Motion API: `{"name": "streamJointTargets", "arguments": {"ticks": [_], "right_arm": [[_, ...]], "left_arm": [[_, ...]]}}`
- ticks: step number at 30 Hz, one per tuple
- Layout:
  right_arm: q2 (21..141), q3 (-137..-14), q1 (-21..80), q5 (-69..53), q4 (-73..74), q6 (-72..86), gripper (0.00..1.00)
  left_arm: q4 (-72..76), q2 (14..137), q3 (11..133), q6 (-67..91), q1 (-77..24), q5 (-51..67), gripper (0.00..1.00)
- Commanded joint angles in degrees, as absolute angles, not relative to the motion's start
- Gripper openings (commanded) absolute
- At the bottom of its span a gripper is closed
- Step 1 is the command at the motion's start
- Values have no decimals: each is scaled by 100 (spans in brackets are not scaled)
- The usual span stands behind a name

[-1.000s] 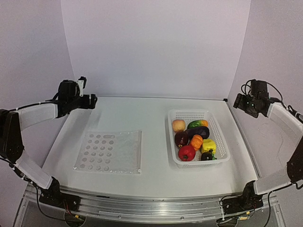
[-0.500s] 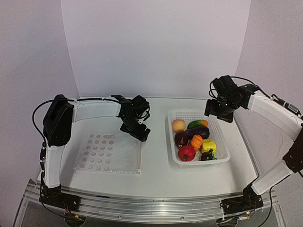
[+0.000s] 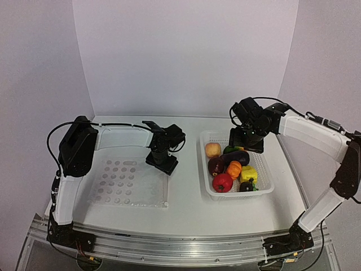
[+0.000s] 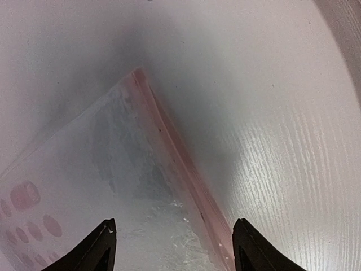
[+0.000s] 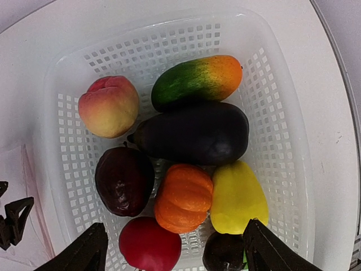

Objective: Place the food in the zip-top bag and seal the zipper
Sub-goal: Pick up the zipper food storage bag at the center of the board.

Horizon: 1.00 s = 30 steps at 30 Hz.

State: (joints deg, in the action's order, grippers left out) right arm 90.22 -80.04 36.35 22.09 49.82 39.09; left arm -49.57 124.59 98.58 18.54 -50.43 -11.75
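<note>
The clear zip-top bag lies flat on the table, dots on its left half. Its pinkish zipper strip runs along the right edge. My left gripper is open just above the bag's far right corner, jaws straddling the strip. The food sits in the white mesh basket: peach, green mango, eggplant, dark mangosteen, small orange pumpkin, yellow pepper, red pomegranate, a second mangosteen. My right gripper is open above the basket's far end.
White walls stand at the back and on both sides. The basket stands right of the bag, with a strip of bare table between them. The left arm reaches across the table's far left part.
Both arms swung in from the sides. The left gripper came down to the bag's far right corner. The right gripper moved left over the basket's far end.
</note>
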Motion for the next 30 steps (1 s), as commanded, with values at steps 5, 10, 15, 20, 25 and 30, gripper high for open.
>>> {"name": "streamJointTargets", "arguments": {"ticks": [5, 10, 15, 20, 25, 30], "right_arm": [[9094, -8181, 3717, 2285, 5061, 4004, 80], [9063, -8136, 3723, 2264, 5058, 4021, 80], [8975, -8115, 3729, 2271, 5055, 4017, 80], [8852, -8165, 3748, 2248, 5058, 3991, 80], [9052, -8826, 4044, 1759, 5045, 3652, 79], [9749, -9967, 4548, 592, 4845, 3409, 79]], "left_arm": [[-4995, 12552, 9661, 1988, -5124, -1232, 69], [-4989, 12574, 9673, 1991, -5125, -1264, 44], [-5033, 12546, 9620, 2030, -5124, -1198, 13], [-5081, 12285, 9653, 1924, -5083, -1043, 4], [-5176, 11692, 9815, 1456, -4953, -787, 0], [-5446, 11105, 9983, 1118, -4824, -802, 0]]}}
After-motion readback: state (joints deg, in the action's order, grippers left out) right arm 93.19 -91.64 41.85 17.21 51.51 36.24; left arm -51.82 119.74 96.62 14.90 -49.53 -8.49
